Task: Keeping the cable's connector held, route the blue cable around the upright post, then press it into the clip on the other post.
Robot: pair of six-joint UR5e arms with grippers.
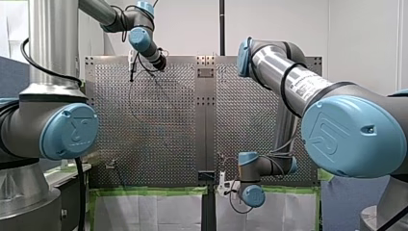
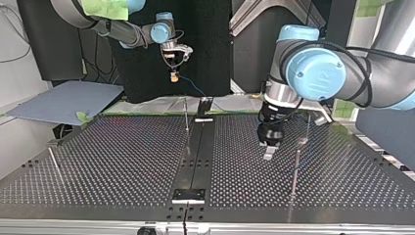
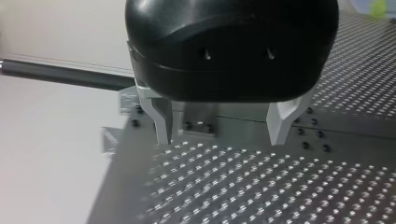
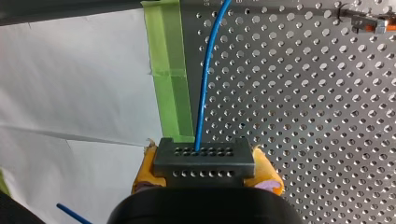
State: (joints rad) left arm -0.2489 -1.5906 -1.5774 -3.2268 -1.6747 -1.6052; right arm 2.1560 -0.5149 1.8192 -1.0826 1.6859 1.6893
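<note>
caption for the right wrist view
My right gripper's yellow pads clamp the dark rectangular connector of the thin blue cable over perforated metal table

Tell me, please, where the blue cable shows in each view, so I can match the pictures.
Front view: cannot make it out; my right gripper is at the bottom middle.
Top view: the blue cable slopes from that gripper down toward the table's far edge.
Left wrist view: not in it.
Right wrist view: it leaves the connector held in the gripper, running ahead.
Shared landmark: my right gripper.
</note>
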